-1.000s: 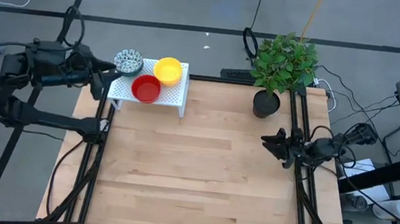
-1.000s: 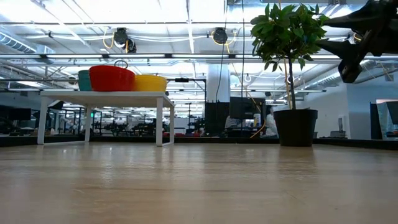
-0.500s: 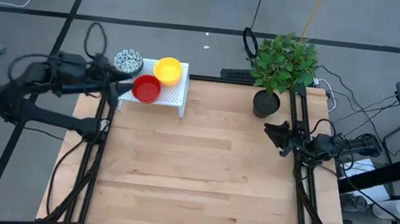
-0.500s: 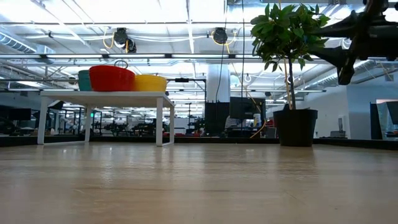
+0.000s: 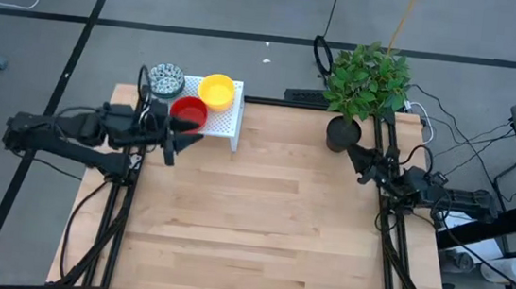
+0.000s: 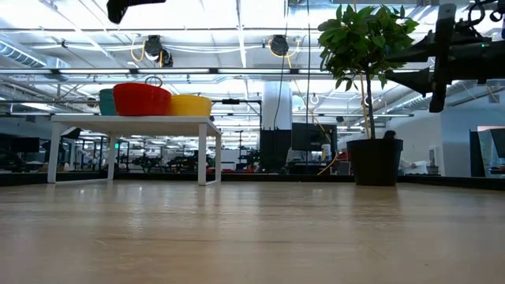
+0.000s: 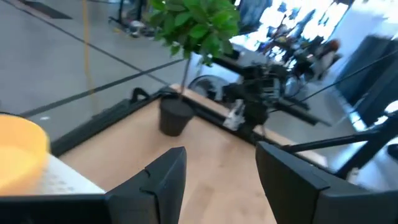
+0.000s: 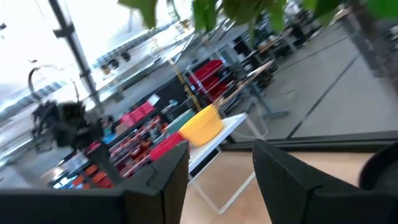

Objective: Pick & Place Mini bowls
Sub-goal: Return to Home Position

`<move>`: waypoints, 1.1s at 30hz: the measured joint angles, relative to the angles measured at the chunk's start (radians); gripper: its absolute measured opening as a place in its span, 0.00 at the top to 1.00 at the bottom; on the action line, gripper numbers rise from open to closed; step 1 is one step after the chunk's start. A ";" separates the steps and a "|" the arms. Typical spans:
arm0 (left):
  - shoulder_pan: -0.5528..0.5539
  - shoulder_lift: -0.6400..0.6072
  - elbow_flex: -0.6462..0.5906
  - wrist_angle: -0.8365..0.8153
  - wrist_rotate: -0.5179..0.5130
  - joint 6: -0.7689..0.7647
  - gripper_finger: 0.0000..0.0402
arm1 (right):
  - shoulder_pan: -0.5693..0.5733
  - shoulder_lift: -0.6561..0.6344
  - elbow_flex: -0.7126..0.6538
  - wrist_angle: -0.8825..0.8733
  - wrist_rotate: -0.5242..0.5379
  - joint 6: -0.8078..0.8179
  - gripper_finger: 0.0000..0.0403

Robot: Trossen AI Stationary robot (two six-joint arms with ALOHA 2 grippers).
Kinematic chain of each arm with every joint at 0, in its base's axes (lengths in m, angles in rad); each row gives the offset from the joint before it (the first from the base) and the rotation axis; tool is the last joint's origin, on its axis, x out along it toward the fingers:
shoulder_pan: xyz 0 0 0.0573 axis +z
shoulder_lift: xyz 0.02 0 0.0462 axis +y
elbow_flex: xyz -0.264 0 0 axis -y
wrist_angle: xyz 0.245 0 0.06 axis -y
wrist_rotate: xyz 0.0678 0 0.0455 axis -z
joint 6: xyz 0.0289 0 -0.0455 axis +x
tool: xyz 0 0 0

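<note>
Logged bowls (image 5: 188,113) on rack (image 5: 227,123). Found left tool (image 5: 180,142) at rack edge, right tool (image 5: 357,158) by plant (image 5: 367,79), both part open, empty. Retract clear of both.

left gripper (image 7: 221,154) fingers apart, right gripper (image 8: 219,149) likewise

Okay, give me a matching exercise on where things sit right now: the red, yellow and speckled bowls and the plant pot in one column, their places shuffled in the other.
1. red bowls
2. yellow bowls
3. speckled bowls
4. plant pot

A. rack, far left corner
B. table, far right corner
C. rack, near side
D. rack, far right part

Pairs: 1-C, 2-D, 3-A, 4-B.

The left tool is open by the rack's near edge. The right tool is open near the plant pot.
</note>
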 joint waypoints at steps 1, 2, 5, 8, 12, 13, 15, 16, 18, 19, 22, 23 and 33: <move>-0.010 -0.014 -0.037 0.036 0.000 -0.013 0.51 | -0.015 0.000 0.000 0.001 0.000 0.000 0.59; -0.021 -0.028 -0.070 0.069 -0.004 -0.026 0.51 | -0.028 0.000 0.000 0.000 0.000 0.000 0.59; -0.061 -0.065 -0.155 0.139 -0.070 -0.043 0.51 | -0.060 0.000 0.000 0.000 0.000 0.000 0.59; -0.101 -0.104 -0.213 0.167 -0.185 -0.053 0.51 | -0.084 0.000 0.000 0.000 0.000 0.000 0.59; -0.142 -0.162 -0.271 0.188 -0.308 -0.053 0.51 | -0.113 0.000 0.000 0.000 0.000 0.000 0.59; -0.147 -0.176 -0.284 0.183 -0.326 -0.053 0.51 | -0.122 0.000 0.000 0.000 0.000 0.000 0.59; -0.154 -0.212 -0.308 0.184 -0.341 -0.042 0.51 | -0.139 0.000 0.000 0.000 0.000 0.000 0.59; -0.154 -0.238 -0.321 0.182 -0.342 -0.034 0.51 | -0.147 0.000 0.000 0.000 0.000 0.000 0.59; -0.154 -0.289 -0.337 0.165 -0.343 -0.024 0.51 | -0.161 0.000 0.000 0.000 0.000 0.000 0.59; -0.154 -0.318 -0.342 0.147 -0.344 -0.023 0.51 | -0.168 0.000 0.000 0.000 0.000 0.000 0.59; -0.153 -0.408 -0.347 0.073 -0.344 -0.023 0.51 | -0.185 0.000 0.000 0.000 0.000 0.000 0.59; -0.153 -0.436 -0.347 0.051 -0.342 -0.024 0.51 | -0.189 0.001 0.000 0.000 0.000 0.000 0.59; -0.153 -0.577 -0.358 -0.039 -0.269 0.023 0.51 | -0.204 0.001 0.000 0.000 0.000 0.000 0.59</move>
